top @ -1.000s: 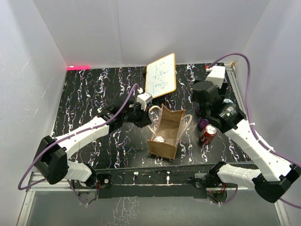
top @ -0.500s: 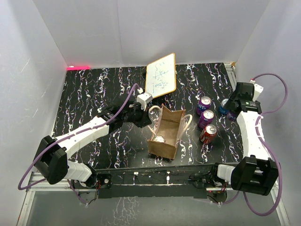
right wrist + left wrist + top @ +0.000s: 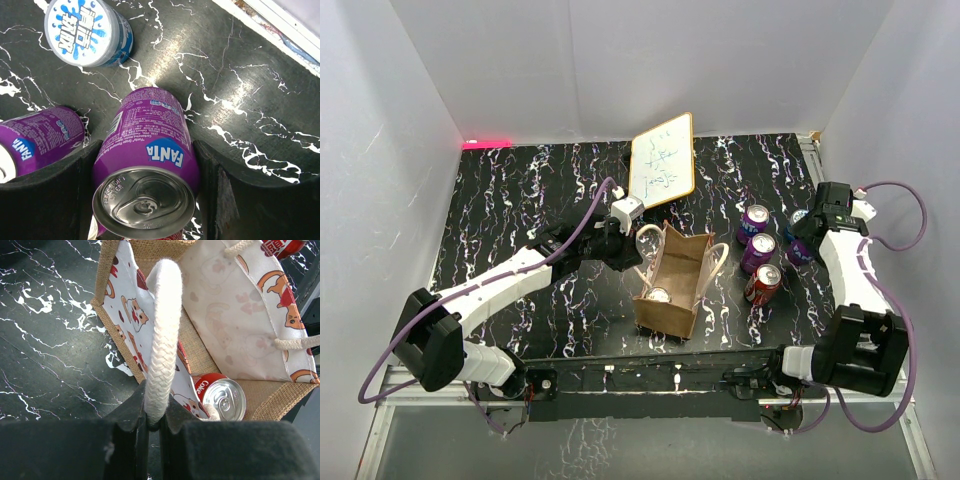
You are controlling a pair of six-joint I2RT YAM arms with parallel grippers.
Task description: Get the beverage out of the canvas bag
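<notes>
Here the left gripper point(image 3: 154, 421) is closed tight on the bag's near rope handle point(image 3: 162, 330), the rope pinched between its fingers at the bottom centre of the left wrist view. The bag point(image 3: 665, 312) stands open in the middle of the top view. One red can point(image 3: 223, 398) sits upright inside it, low in the corner nearest that handle, so the task is not finished.

At the right edge of the top view, the right gripper point(image 3: 145, 152) is spread about as wide as a Fanta can point(image 3: 150, 127), with a finger against each side of it. Whether that can's base is on the table cannot be told.

Several things could go wrong from here. If the fingers let go while the Fanta can is tilted or off the table, it may topple into the purple can point(image 3: 42, 132) just beside it or roll toward the blue can point(image 3: 85, 32). The bag looks light, so a hard pull on the pinched handle could tip it and spill the red can. The far handle point(image 3: 295, 343) arcs out over the bag's right side and could snag a finger reaching in. The red can also stands close to the lining, which leaves little room for a finger on that side.
</notes>
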